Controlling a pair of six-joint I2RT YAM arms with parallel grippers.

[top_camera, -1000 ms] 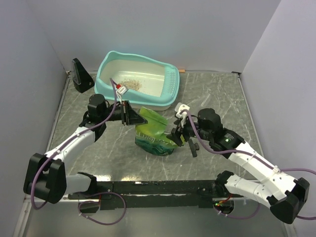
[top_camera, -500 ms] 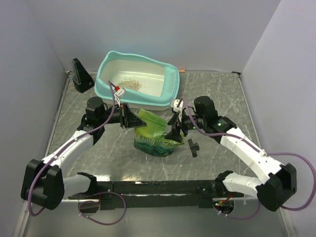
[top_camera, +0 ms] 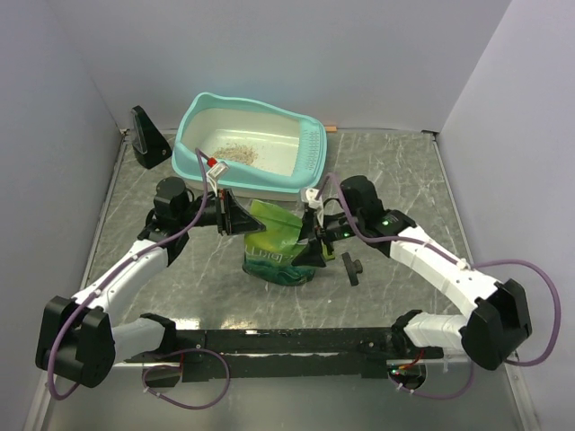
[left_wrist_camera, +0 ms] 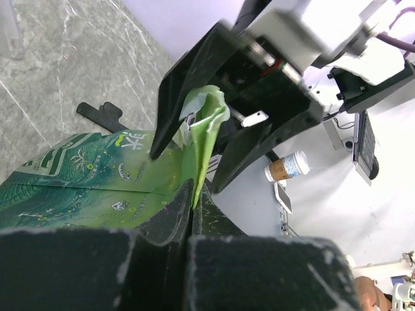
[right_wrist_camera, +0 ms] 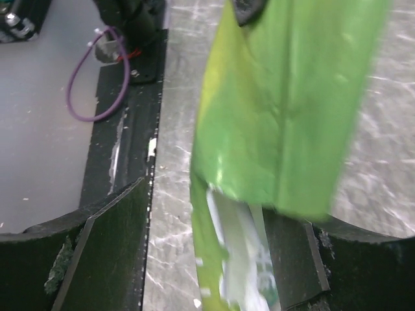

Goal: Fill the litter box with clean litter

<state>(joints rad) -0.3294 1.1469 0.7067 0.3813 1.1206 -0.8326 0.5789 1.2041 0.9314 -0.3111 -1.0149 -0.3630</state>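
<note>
Two tools (top_camera: 255, 225) (top_camera: 304, 255), apparently both at one pouch (top_camera: 272, 241).

You're looking at the litter box (top_camera: 186, 142) showing a turquoise rim around a cream-white inside, with the clean litter (top_camera: 235, 153) lying as a beige-tan speckle. The pouch (top_camera: 274, 242) is flashing lime green, deepening to dark teal below with white lettering and leafy print, over the table (top_camera: 395, 162) running grey with pale veins. The left arm (top_camera: 126, 269) and right arm (top_camera: 431, 260) are wearing white shells with black joints.
</note>
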